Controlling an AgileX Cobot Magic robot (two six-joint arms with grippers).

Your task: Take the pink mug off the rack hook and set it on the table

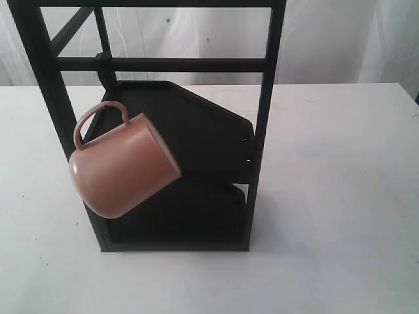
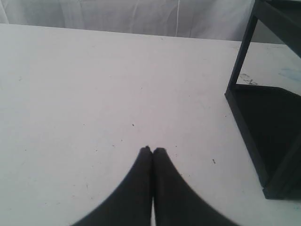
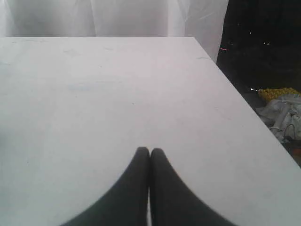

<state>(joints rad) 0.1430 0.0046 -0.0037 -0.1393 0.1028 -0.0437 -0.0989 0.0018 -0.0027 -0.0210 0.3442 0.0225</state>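
The pink mug [image 1: 121, 167] hangs by its thin loop handle from a hook on the black rack [image 1: 262, 131], tilted with its rim pointing right. Under and around the rack spreads the white table [image 1: 340, 216]. Neither gripper shows in the exterior view. In the left wrist view my left gripper [image 2: 152, 150] is shut with nothing in it, over bare table [image 2: 94, 94], with the rack's base [image 2: 268, 136] off to one side. My right gripper [image 3: 150, 151] is also shut and empty over bare table [image 3: 117, 84]. The mug is out of sight in both wrist views.
The rack has black shelves [image 1: 190, 131] and upright posts behind the mug. In the right wrist view the table's edge [image 3: 244, 108] drops off to a dark area with yellow and white clutter [image 3: 282, 106]. White curtains hang behind the table.
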